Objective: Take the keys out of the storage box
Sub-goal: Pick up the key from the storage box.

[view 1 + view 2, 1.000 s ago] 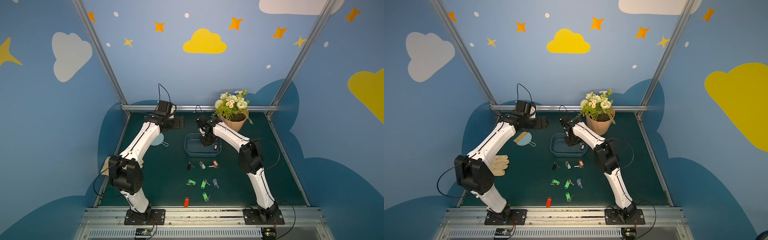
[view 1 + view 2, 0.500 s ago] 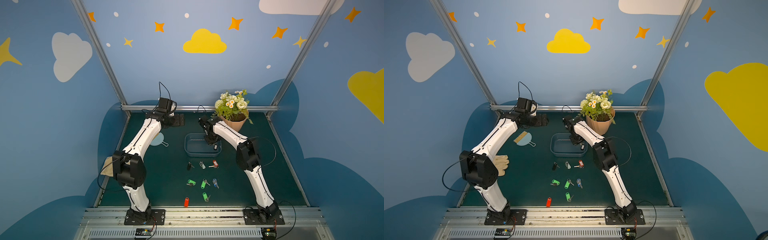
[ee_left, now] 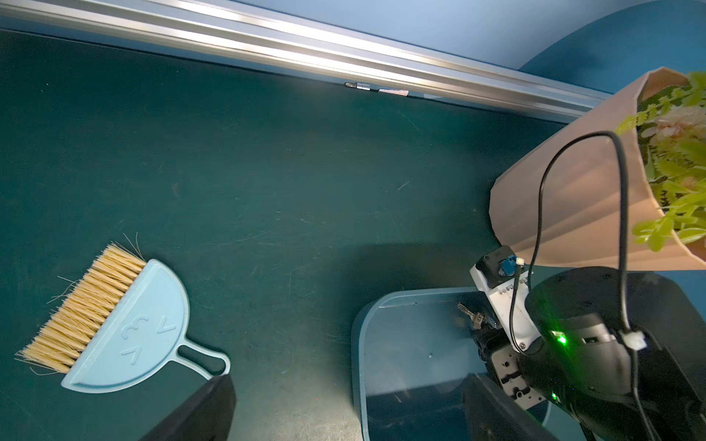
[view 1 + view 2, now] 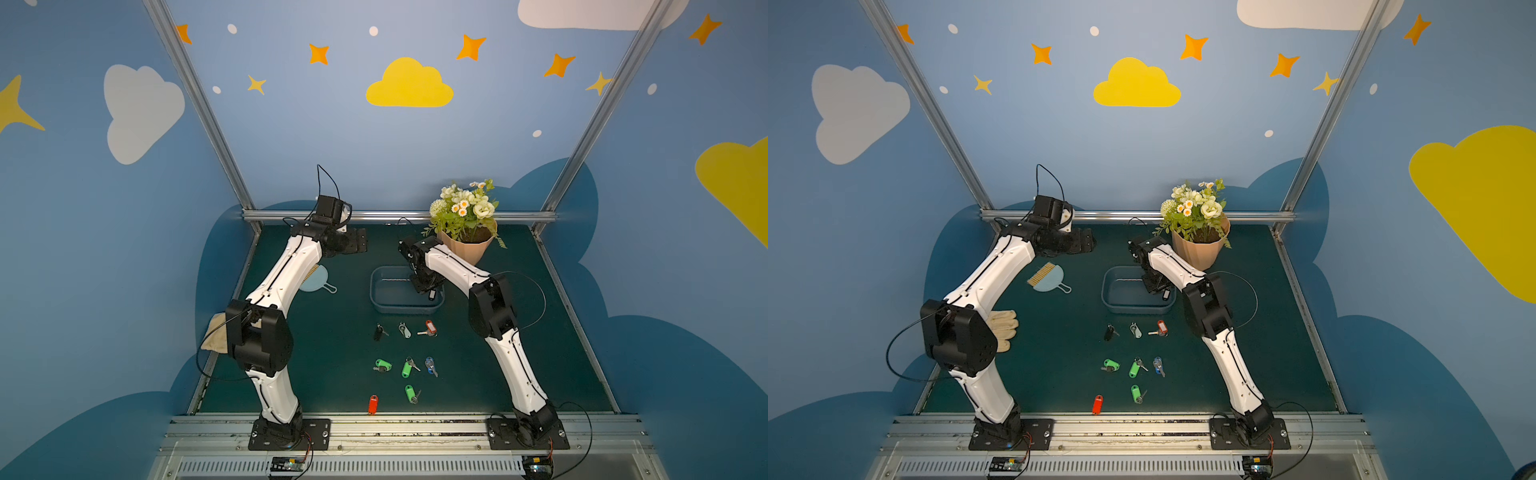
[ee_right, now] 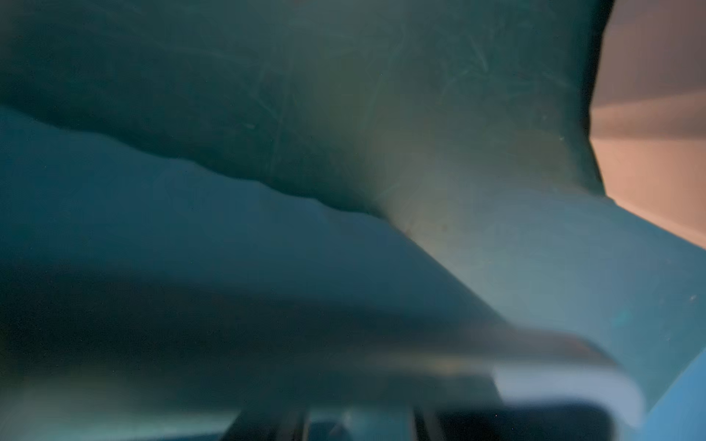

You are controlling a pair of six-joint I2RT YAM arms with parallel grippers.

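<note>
The blue-grey storage box point(image 4: 386, 297) point(image 4: 1121, 297) sits mid-table. My right gripper point(image 4: 424, 286) point(image 4: 1156, 286) reaches down into its right side. A small black tag point(image 4: 432, 295) shows just below it. In the left wrist view a metal key blade point(image 3: 470, 315) pokes out from under that gripper inside the box point(image 3: 363, 343); its fingers are hidden. The right wrist view is a blur of box wall point(image 5: 535, 286). Several keys lie on the mat in front of the box, among them a red-tagged one point(image 4: 430, 327) and a green-tagged one point(image 4: 382, 365). My left gripper point(image 4: 358, 241) point(image 3: 345, 385) hangs open at the back, holding nothing.
A peach flowerpot point(image 4: 467, 249) with flowers stands right behind the box, close to my right forearm. A light blue hand brush point(image 4: 1048, 278) lies left of the box, a cream glove point(image 4: 1004, 328) under my left elbow. An aluminium rail point(image 4: 395, 215) bounds the back.
My left arm's elbow has swung rightward and up, while its gripper stays at the back. The right gripper has shifted slightly toward the box's near right side.
</note>
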